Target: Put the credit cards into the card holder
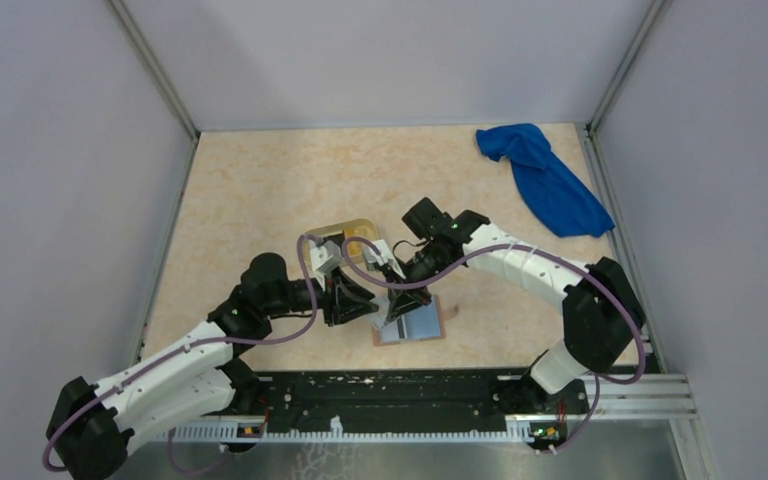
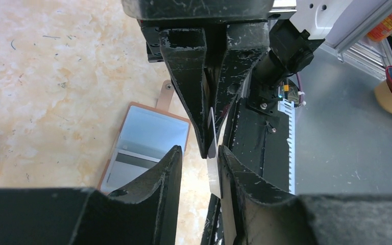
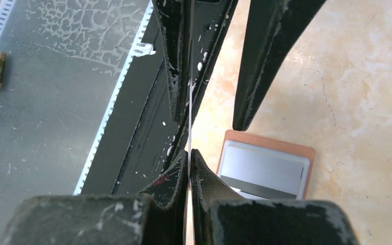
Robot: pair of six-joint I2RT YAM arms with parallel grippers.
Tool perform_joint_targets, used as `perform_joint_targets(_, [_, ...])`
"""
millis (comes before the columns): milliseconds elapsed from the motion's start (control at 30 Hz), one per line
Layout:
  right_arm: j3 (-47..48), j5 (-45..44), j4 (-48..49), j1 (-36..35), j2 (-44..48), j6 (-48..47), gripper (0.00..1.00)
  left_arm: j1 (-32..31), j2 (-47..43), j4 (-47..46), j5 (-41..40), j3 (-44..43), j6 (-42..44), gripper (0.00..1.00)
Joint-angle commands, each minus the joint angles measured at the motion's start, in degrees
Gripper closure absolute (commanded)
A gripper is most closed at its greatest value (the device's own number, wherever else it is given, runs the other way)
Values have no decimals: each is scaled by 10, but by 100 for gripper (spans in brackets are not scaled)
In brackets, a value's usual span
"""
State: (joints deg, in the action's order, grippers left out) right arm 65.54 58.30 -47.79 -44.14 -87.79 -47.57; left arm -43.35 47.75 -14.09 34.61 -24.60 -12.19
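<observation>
Credit card first: it is a pale one, held on edge in the air between the two arms, low over the desk and just beside the card holder. Your right end effector is clamped on it, jaws flat against both faces, so the card shows as a thin vertical line in the right wrist view. Your left end effector meets it from the opposite side with its jaws apart, straddling the free end. One finger sits close against the card, but you cannot tell whether it touches.

That reads as a hand-over or regrip, likely to get a better hold for sliding the card in edge-first. The card holder lies open and flat near the desk's near edge, grey-blue slots facing up, right by the meeting point, so your carry should be short.

Farther back sits a pale yellow tray; you cannot make out whether more cards lie in it. A blue cloth lies well apart, toward the far right corner.
</observation>
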Motion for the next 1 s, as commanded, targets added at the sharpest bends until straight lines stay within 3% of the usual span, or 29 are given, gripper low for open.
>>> perform_joint_targets(0, [31,10,-7,-5,11,-16,100,2,-12,-8,16,7,6,63])
perform_joint_targets(200, [33,4,-10,-5,11,-17,100,2,1,-8,28,6,11,67])
perform_joint_targets(267, [33,0,-12,-5,12,-19,100,2,2,-7,29,7,13,77])
perform_joint_targets(333, [34,-4,-12,-5,12,-19,100,2,2,-8,34,7,14,100])
perform_joint_targets(367, [35,-6,-13,-4,11,-19,100,2,3,-7,30,8,12,100])
perform_joint_targets(500, [48,-30,-21,30,24,0,54,2,1,-20,0,29,-8,100])
perform_joint_targets(567, [41,-29,-12,85,41,18,39,2,5,-57,-21,60,-47,100])
perform_joint_targets(700, [-2,-38,51,191,84,46,33,2,39,-212,-67,145,-161,100])
perform_joint_targets(867, [-122,-63,71,197,167,-102,33,8,126,-277,-80,151,-232,100])
perform_joint_targets(967, [-191,-69,120,197,208,-162,33,47,175,-323,-33,149,-299,100])
